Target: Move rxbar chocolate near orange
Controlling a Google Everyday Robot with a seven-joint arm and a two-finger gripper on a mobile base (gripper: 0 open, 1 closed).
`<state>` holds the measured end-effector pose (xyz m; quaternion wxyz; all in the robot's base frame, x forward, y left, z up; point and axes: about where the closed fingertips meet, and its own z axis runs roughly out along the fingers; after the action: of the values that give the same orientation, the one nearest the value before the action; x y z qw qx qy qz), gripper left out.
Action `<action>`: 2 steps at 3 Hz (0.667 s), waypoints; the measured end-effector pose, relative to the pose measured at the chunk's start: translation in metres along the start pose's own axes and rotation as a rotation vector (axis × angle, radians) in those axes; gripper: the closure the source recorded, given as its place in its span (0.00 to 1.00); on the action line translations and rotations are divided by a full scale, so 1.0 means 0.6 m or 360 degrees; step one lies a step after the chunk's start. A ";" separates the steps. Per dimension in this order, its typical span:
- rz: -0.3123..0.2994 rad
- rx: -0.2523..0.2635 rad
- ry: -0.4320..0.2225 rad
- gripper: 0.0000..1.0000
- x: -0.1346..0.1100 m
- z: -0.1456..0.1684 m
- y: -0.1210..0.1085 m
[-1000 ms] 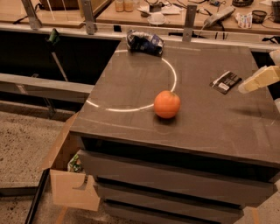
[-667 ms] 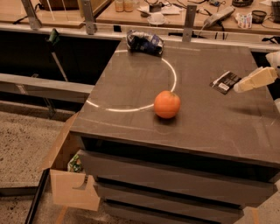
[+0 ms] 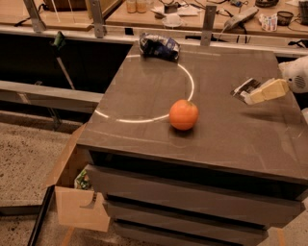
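The orange (image 3: 183,115) sits near the middle of the dark tabletop (image 3: 144,110), by a thin white arc of light. The rxbar chocolate (image 3: 245,87), a flat black bar with white stripes, lies at the right side of the table. My gripper (image 3: 252,97) reaches in from the right edge with pale fingers, its tips just beside the bar's right end and slightly over it. The bar lies flat on the table.
A blue-and-white snack bag (image 3: 159,46) lies at the table's back edge. Behind it a wooden bench (image 3: 192,14) holds clutter. An open cardboard box (image 3: 77,192) stands on the floor at the table's left front. Drawers run below the tabletop.
My gripper has moved a little left toward the rxbar chocolate. The bar and the orange have not moved.
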<state>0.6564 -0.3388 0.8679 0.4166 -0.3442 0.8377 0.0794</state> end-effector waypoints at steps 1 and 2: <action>-0.0002 -0.0031 -0.0012 0.00 0.006 0.029 -0.004; 0.0066 -0.0068 -0.0023 0.01 0.015 0.066 -0.012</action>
<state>0.6828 -0.3320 0.8367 0.4134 -0.3350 0.8397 0.1084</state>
